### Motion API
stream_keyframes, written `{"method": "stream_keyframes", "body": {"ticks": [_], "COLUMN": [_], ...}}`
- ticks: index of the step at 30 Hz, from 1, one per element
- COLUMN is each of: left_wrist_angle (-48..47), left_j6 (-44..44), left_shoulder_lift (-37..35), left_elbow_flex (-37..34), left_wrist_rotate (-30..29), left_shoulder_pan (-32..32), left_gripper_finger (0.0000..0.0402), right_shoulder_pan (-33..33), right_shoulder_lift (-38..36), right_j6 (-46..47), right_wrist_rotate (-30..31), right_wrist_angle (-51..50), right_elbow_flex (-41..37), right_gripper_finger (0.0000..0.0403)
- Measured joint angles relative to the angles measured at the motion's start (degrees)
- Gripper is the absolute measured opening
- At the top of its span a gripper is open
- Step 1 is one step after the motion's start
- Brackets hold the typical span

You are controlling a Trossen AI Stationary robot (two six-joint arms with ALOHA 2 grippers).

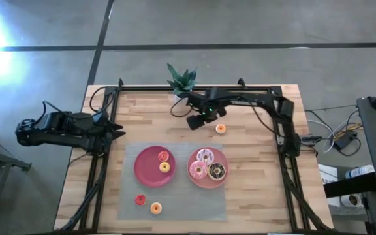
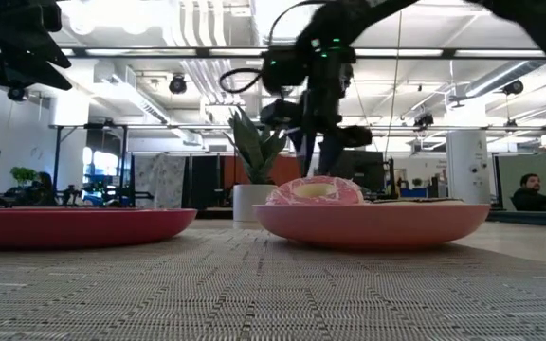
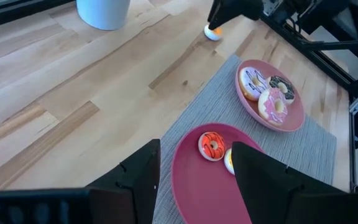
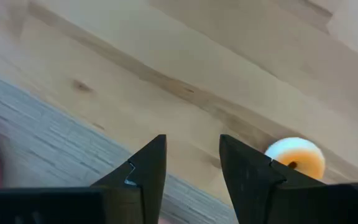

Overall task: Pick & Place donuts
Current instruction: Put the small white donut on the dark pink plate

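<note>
The small orange donut (image 1: 220, 128) lies on the bare wood at the far side of the table, and in the right wrist view this orange donut (image 4: 296, 158) sits just outside one finger. My right gripper (image 4: 191, 158) hovers open beside it, and the right gripper (image 1: 207, 123) points down. A red plate (image 1: 146, 171) carries a red donut (image 1: 163, 156) and a yellow one (image 1: 164, 167). A pink plate (image 1: 223, 180) carries the pink, sprinkled and chocolate donuts (image 1: 207, 164). Two more tiny donuts (image 1: 147, 203) lie on the grey mat. My left gripper (image 3: 194, 165) waits open at the table's left edge.
A potted plant (image 1: 183, 81) in a white pot (image 3: 104, 12) stands at the far edge, just behind my right gripper. The grey mat (image 1: 129, 196) lies under both plates. Black frame rails (image 1: 96, 183) run along the table's left and right sides. Bare wood stretches between the mat and the far edge.
</note>
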Motion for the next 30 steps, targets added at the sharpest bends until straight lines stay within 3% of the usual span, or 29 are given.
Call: {"method": "stream_keyframes", "body": {"ticks": [4, 12, 21, 30], "left_wrist_angle": [0.1, 1.6, 1.6, 1.6], "left_j6": [0.0, 0.4, 0.4, 0.0], "left_shoulder_lift": [0.0, 0.1, 0.1, 0.1], "left_elbow_flex": [0.0, 0.0, 0.0, 0.0], "left_wrist_rotate": [0.0, -4.8, -7.3, -7.6], "left_shoulder_pan": [0.0, 0.0, 0.0, 0.0], "left_gripper_finger": [0.0172, 0.0172, 0.0172, 0.0172], "right_shoulder_pan": [-0.4, -2.7, -3.7, -4.5], "right_shoulder_lift": [-5.8, -12.5, -12.0, -12.0], "right_j6": [0.4, 0.6, 1.2, 1.0], "right_wrist_rotate": [3.4, 2.5, 2.2, 1.9], "right_wrist_angle": [1.1, 6.4, 12.9, 14.7], "right_elbow_flex": [-10.2, -22.7, -29.3, -31.1], "right_gripper_finger": [0.0139, 0.0139, 0.0139, 0.0123]}}
